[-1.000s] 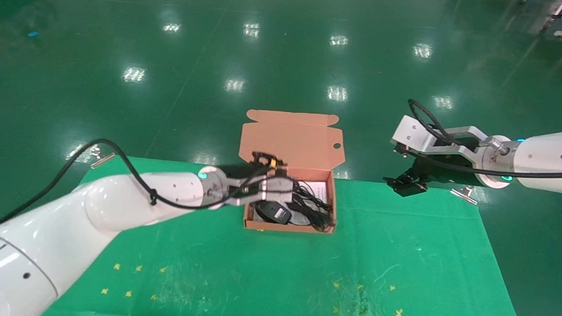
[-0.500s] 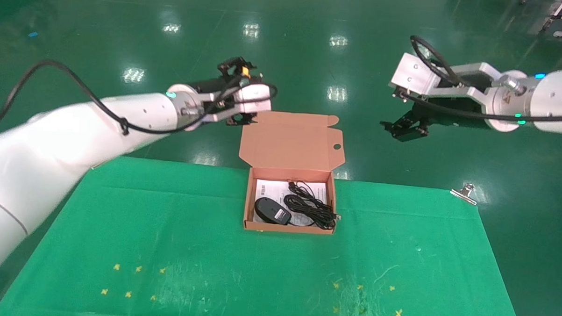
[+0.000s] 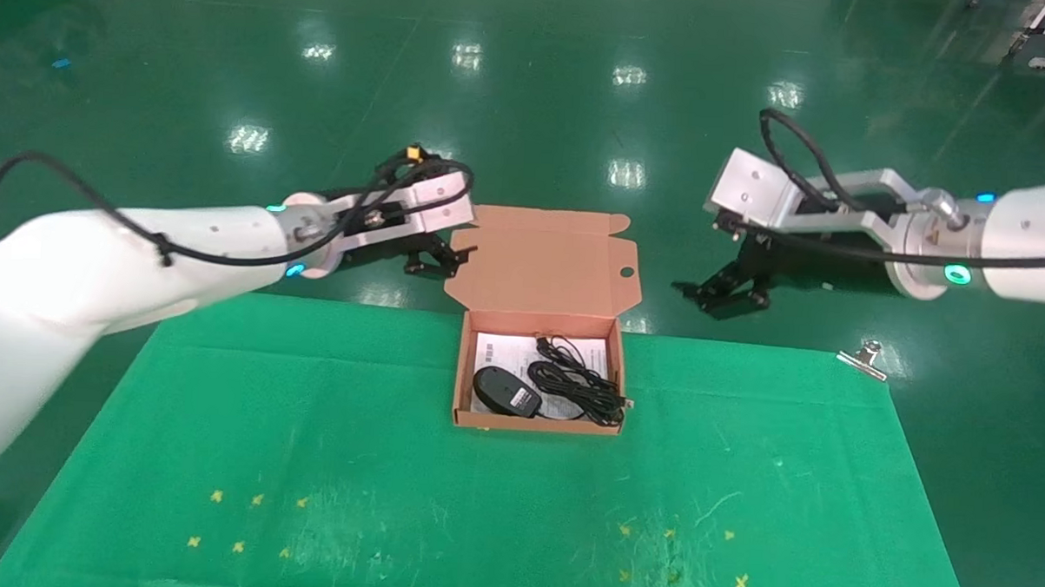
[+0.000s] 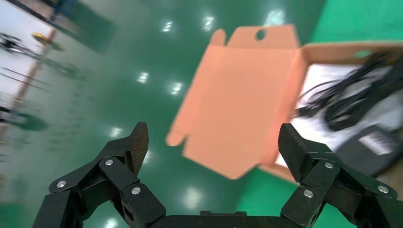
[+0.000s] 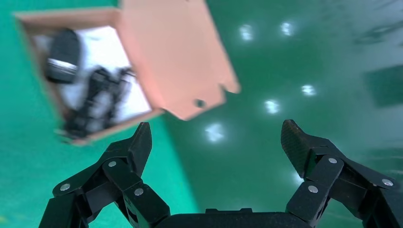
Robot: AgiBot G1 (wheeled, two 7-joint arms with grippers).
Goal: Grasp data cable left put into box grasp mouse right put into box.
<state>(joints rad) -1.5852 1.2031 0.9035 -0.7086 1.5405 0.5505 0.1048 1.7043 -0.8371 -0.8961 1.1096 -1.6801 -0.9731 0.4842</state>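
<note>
Resting in the box: hard, light mouse, floppy data cable; grip cable mid-bundle. Left gripper and right gripper gape empty.

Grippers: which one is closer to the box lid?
The left gripper. It hangs open right beside the lid's left edge, while the right gripper, also open, sits farther off past the other side.

The box sits at the table's back edge, lid open behind; inside, the mouse lies left of the data cable.
</note>
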